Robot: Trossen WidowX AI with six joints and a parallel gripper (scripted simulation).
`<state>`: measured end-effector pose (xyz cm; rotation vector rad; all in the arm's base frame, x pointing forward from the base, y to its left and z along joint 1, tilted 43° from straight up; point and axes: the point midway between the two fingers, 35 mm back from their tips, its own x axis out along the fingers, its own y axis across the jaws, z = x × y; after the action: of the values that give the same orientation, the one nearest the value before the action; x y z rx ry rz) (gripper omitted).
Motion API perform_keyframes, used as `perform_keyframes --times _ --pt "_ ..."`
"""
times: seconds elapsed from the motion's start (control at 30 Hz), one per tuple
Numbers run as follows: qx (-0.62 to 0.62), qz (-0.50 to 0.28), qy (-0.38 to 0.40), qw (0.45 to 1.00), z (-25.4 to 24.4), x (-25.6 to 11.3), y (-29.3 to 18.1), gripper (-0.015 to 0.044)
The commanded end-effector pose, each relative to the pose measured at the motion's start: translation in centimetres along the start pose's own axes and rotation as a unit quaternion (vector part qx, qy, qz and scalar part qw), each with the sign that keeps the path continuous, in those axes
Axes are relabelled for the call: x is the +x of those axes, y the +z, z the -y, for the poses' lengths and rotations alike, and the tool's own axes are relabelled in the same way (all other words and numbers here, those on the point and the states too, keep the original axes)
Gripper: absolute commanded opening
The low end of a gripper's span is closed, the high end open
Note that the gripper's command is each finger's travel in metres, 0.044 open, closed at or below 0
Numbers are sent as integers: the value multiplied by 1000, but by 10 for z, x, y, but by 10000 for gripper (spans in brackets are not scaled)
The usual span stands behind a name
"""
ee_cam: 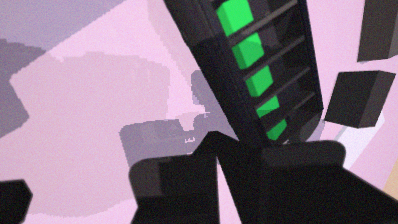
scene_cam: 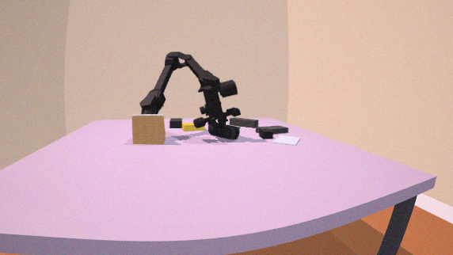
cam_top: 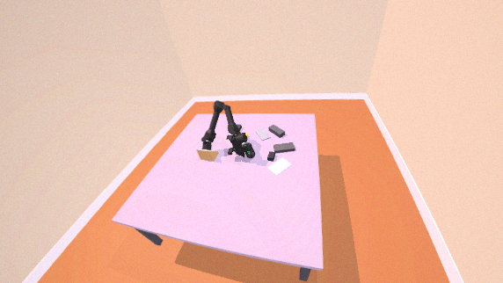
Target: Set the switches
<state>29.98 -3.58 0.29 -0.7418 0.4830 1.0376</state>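
Observation:
The dark grey controller unit (cam_top: 250, 150) (scene_cam: 227, 131) (ee_cam: 200, 55) stands below the arm. In the wrist view it runs slantwise through the upper middle, its switch side showing. Several green switch ends (ee_cam: 248, 50) show along its left part, with thin dividers between the switches. The numbers are not legible, and the underside label is hidden. Whether the base lies fully flat is unclear. My gripper (cam_top: 240, 152) (scene_cam: 218, 123) (ee_cam: 212, 135) is shut with nothing seen between its fingers. It is low, beside the unit's near end, and the fingers cover part of that end; contact cannot be told.
A small black block (cam_top: 271, 156) (scene_cam: 266, 135) (ee_cam: 350, 100), dark bars (cam_top: 284, 148) (cam_top: 276, 130) (scene_cam: 243, 122) and a white plate (cam_top: 280, 166) (scene_cam: 287, 140) lie right of the unit. A yellow block (scene_cam: 193, 127) is behind the arm. A wooden block (cam_top: 207, 155) (scene_cam: 148, 130) stands near the arm's base.

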Motion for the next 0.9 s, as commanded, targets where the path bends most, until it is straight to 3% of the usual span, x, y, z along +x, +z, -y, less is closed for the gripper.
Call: perform_keyframes --times 0.0,0.1,0.33,0.6,0.87 --pt "2 -3 -5 1000 -21 -34 -3 0" --pt "0 1 -8 1000 -41 -59 1 0" --pt "0 1 -8 1000 -42 -61 1 0" --pt "-208 62 -9 976 15 -45 -12 0" --pt "-214 64 -10 975 16 -44 -12 0"
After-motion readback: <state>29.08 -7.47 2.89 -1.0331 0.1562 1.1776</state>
